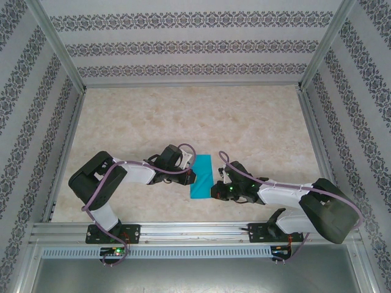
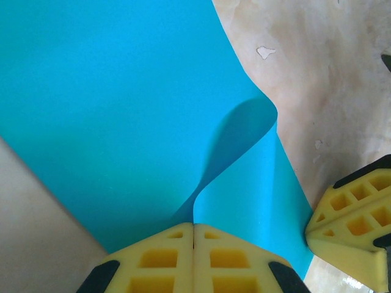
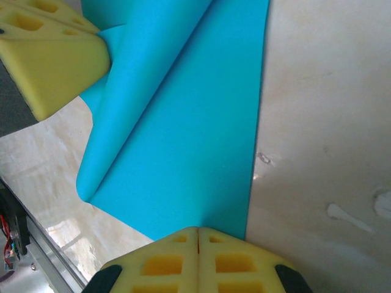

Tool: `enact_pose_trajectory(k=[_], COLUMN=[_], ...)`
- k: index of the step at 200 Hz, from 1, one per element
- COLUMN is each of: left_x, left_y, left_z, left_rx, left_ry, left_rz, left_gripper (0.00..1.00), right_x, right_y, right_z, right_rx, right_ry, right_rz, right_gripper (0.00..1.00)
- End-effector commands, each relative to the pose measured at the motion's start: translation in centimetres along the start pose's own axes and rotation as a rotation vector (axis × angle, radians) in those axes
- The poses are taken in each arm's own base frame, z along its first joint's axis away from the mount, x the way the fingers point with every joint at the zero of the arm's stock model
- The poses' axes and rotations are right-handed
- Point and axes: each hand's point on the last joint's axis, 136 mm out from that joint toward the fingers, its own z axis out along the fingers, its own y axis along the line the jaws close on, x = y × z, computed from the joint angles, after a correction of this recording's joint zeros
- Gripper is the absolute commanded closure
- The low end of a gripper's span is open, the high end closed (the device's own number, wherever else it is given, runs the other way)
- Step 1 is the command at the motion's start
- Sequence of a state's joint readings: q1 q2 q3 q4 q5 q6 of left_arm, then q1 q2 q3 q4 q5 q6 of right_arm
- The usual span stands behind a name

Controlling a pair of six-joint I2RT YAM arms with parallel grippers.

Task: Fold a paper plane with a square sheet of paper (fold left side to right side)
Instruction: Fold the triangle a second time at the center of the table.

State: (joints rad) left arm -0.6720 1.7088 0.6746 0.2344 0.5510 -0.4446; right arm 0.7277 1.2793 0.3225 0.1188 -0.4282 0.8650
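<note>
One square sheet of paper (image 1: 201, 176), turquoise and unmarked, lies on the table (image 1: 256, 122) near its front edge, right in the gap between the two arms. From above it reads as a narrow upright strip, taller than it is wide.

Up close on the left wrist camera, the sheet (image 2: 110, 110) is not flat. One layer lifts off the surface and curls over in a soft loop, throwing a shadow on the layer beneath, and that curl runs straight down into the seam of the left gripper (image 2: 194, 227). Its yellow fingers (image 2: 159, 259) are pressed tight together with the paper nipped between them.

On the right wrist camera the sheet (image 3: 195, 140) shows the same rolled-over flap along its left side, with a clean straight edge on its right against the marbled tabletop. The right gripper (image 3: 198, 231) is clenched too, pads meeting, its tips sitting on the sheet's near edge. Whether it pinches the paper or merely presses on it, I cannot tell.

Each camera catches the other hand: the right gripper (image 2: 317, 227) touches the sheet's lower corner, and the left gripper (image 3: 101, 52) meets the raised flap.

From above, the left gripper (image 1: 190, 177) and right gripper (image 1: 215, 190) flank the strip, both arms angled inward from the aluminium rail (image 1: 195, 231).
</note>
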Motion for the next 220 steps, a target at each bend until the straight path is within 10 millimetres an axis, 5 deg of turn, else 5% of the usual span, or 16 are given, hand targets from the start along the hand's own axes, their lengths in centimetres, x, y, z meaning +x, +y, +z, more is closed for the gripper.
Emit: enact_pose_trajectory(k=[1,44,95,220], left_x=[1.1,1.5,1.7,1.6], left_y=[1.5,1.9,2.3,2.3], left_z=[0.5,0.5,0.5,0.8], left_rx=[-0.031,-0.039,-0.061,-0.053], left_ry=[0.028,0.031,0.039,0.038], left_rz=[-0.002,-0.012,-0.009,-0.013], left_gripper=[1.00,1.00,1.00,1.00], right_x=[-1.0,-3.8,-6.0,-5.6], right_y=[1.5,4.9,7.3,4.5], right_z=[-1.1,-2.7,-1.0,2.5], right_rx=[-0.054,-0.149,-0.162,-0.063], right_ry=[-0.031,-0.140,-0.164,-0.111], right_rz=[-0.006,-0.035,-0.068,-0.001], right_gripper=[1.00,1.00,1.00,1.00])
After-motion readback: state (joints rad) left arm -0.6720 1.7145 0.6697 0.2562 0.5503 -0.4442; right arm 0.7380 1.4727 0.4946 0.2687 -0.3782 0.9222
